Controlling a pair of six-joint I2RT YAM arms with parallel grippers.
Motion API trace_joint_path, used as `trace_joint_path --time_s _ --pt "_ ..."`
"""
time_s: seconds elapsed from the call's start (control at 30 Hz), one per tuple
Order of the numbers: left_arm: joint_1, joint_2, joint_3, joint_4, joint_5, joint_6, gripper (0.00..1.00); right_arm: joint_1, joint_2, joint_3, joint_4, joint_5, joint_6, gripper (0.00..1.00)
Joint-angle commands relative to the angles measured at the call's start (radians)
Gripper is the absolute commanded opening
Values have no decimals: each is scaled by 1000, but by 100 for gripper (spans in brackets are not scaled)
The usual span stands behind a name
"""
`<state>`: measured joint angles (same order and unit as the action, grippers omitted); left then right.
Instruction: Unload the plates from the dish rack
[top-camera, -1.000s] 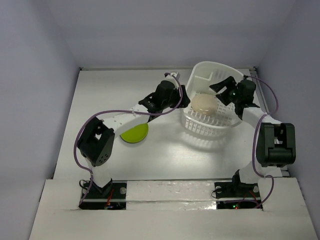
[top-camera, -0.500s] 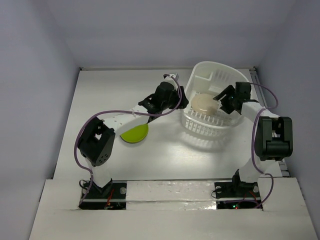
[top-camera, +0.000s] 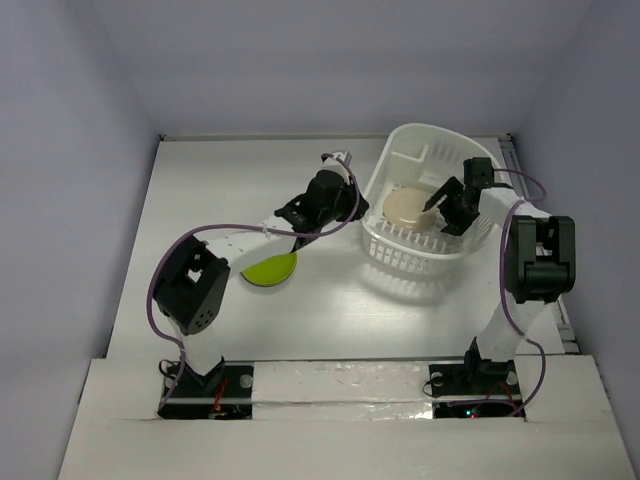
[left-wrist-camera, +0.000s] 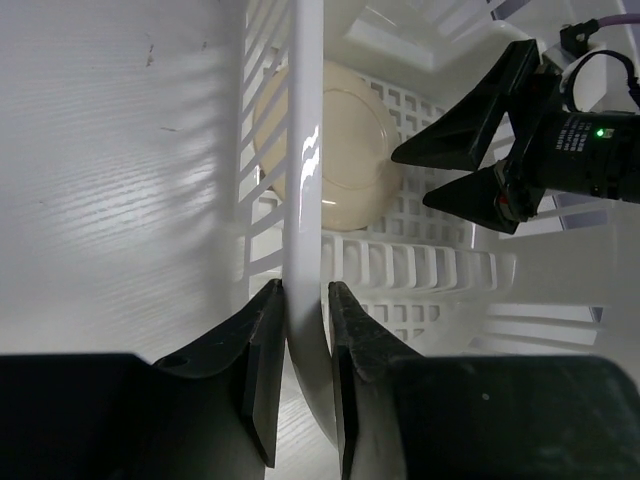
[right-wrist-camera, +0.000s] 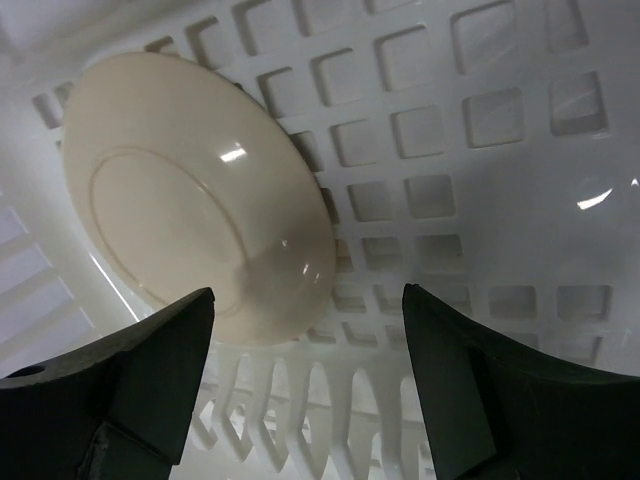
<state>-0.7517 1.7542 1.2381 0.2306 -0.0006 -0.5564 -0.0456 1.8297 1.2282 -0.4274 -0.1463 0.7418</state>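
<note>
The white dish rack stands at the back right of the table. A cream plate lies inside it on the grid floor; it also shows in the left wrist view and the right wrist view. My left gripper is shut on the rack's left rim. My right gripper is open inside the rack, just right of the cream plate, not touching it. A lime green plate lies on the table, partly under my left arm.
The rack's small inner compartment sits at its far left corner. White walls close in the table at the back and both sides.
My right gripper has moved down and left into the rack, close beside the cream plate. My left gripper keeps its hold on the rim; the rack has shifted slightly.
</note>
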Motion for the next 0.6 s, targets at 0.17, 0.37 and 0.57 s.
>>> trace_joint_path --time_s 0.17,0.37,0.57 --pt "-6 -143 -141 163 53 -48 0 9 40 96 -116 -1 41 83" --pt "-6 -225 -264 262 48 -97 0 43 51 83 -77 -122 36 81" --pt "-6 -300 -275 289 24 -89 0 78 16 -21 71 -189 112 80"
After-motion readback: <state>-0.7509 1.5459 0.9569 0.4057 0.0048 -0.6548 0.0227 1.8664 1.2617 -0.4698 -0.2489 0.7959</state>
